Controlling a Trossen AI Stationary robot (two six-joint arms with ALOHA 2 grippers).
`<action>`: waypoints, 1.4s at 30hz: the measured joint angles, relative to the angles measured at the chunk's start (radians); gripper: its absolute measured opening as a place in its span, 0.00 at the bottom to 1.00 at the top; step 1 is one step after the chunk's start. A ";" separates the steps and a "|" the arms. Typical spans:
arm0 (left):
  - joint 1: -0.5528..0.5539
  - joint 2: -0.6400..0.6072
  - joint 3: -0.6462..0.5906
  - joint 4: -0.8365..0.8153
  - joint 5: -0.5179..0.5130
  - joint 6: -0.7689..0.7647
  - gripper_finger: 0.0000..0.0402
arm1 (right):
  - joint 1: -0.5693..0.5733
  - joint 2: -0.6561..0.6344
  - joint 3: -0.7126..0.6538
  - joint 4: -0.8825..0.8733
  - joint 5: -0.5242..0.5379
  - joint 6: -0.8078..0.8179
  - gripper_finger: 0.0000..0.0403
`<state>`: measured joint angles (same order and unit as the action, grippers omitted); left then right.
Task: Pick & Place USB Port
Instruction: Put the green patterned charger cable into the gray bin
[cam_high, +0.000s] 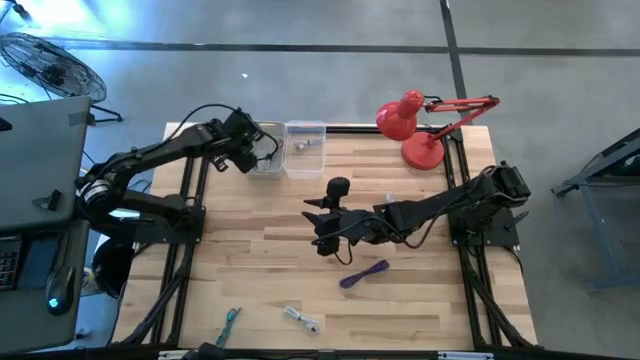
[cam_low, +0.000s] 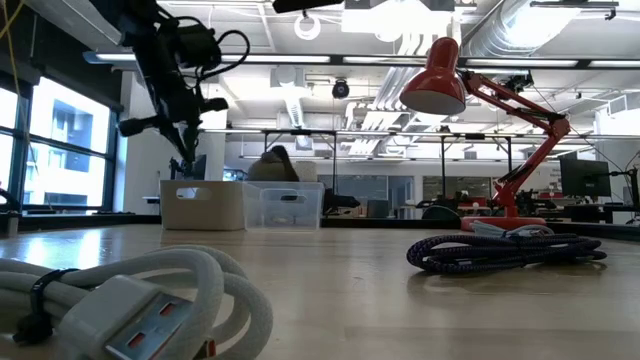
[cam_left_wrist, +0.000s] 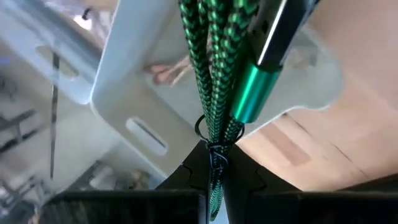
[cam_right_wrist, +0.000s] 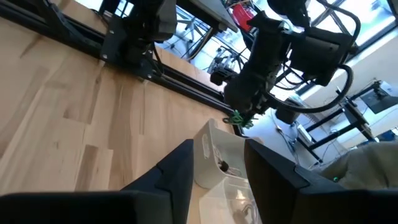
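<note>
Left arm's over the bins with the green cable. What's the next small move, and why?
Probably lower a little, then open. The left gripper is shut on the green braided cable, which hangs above the opaque white bin next to the clear bin. Lowering first should keep the dangling cable inside the walls. The right gripper waits open at mid-table.

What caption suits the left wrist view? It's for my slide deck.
Left gripper shut on a green braided USB cable, dangling it above the opaque white bin at the table's edge.
</note>
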<state>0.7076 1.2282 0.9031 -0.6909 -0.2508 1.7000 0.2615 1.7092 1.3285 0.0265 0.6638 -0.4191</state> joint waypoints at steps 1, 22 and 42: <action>-0.007 0.000 0.000 -0.013 0.001 0.007 0.03 | 0.000 0.000 0.000 0.000 -0.002 0.000 0.33; -0.099 0.000 0.000 0.076 -0.049 0.428 0.03 | 0.000 0.000 0.000 -0.022 -0.033 0.027 0.33; -0.086 0.218 0.000 0.222 -0.236 0.430 0.04 | -0.048 0.000 -0.001 -0.053 -0.159 0.101 0.33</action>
<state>0.6217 1.4464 0.9028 -0.4689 -0.4865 2.1301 0.2134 1.7092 1.3277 -0.0261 0.5049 -0.3185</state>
